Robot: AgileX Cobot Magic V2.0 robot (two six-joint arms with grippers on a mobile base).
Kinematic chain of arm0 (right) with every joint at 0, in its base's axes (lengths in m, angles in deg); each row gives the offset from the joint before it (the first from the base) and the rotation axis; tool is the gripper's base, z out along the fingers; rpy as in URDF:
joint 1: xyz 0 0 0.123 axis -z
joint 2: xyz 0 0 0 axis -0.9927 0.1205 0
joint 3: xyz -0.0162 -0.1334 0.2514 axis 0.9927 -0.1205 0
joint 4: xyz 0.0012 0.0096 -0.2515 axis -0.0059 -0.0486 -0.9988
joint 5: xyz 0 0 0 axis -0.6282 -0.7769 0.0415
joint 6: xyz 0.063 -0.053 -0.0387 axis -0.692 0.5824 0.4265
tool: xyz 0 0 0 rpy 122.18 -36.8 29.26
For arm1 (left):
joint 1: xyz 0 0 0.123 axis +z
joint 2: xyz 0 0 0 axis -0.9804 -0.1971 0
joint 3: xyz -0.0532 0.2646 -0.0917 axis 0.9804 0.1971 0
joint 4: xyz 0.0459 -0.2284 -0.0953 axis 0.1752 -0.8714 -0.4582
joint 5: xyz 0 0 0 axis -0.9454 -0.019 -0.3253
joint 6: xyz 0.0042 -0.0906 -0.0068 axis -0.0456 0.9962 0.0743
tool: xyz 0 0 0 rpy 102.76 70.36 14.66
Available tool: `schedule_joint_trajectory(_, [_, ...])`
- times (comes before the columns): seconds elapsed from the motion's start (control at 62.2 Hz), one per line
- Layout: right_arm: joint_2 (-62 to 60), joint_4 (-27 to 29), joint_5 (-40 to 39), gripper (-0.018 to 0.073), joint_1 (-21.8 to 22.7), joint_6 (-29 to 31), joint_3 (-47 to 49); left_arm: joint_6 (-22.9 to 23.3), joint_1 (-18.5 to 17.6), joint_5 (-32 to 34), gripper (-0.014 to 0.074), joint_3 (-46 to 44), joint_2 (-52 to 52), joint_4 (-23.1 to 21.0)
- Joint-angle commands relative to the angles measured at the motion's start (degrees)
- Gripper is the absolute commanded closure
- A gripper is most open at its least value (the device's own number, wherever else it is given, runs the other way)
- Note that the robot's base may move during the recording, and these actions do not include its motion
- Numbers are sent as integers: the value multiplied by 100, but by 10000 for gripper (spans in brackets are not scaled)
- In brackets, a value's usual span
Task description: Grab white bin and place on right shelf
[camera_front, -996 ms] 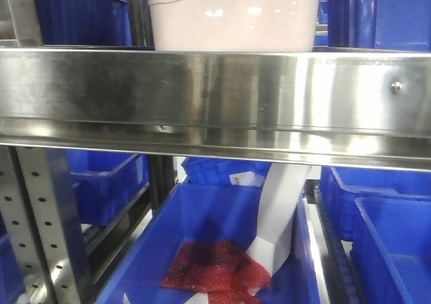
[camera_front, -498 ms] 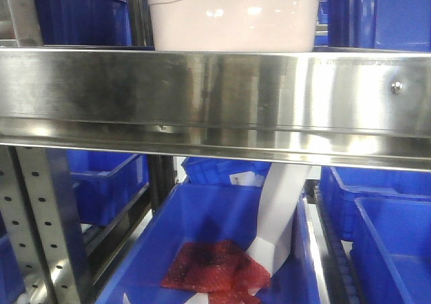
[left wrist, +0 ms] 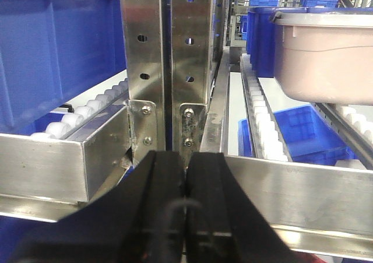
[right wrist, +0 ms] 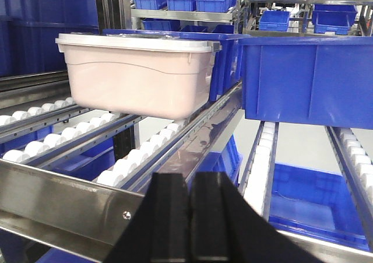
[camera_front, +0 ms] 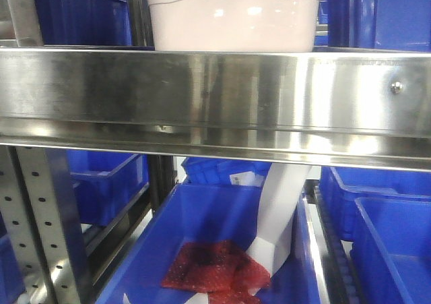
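Note:
The white bin (camera_front: 232,17), pale pinkish-white with a curved moulded line, stands on the roller lanes of a stainless steel shelf behind its wide shiny front lip (camera_front: 215,102). It also shows in the right wrist view (right wrist: 137,73), lid on, and at the right edge of the left wrist view (left wrist: 326,53). My left gripper (left wrist: 185,158) is shut and empty in front of the lip, below the perforated posts, left of the bin. My right gripper (right wrist: 190,181) is shut and empty at the lip, to the right of the bin and nearer than it.
Perforated steel uprights (left wrist: 169,47) stand left of the bin. Blue crates (right wrist: 309,76) stand on neighbouring lanes, and one (camera_front: 222,243) below holds red netting and a white carton. White rollers (right wrist: 134,161) line the lanes.

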Motion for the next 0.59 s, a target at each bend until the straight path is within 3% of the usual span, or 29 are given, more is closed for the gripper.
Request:
schedule_joint_trajectory(0.0, [76, 164, -449, 489, 4, -4, 144, 42, -30, 539, 713, -174, -46, -1])
schedule_joint_trajectory(0.514, [76, 164, -449, 489, 4, -4, 144, 42, -30, 566, 713, -73, -25, -1])
schedule_joint_trajectory(0.578, [76, 164, -449, 489, 4, -4, 144, 42, -30, 637, 713, 109, 57, 195])
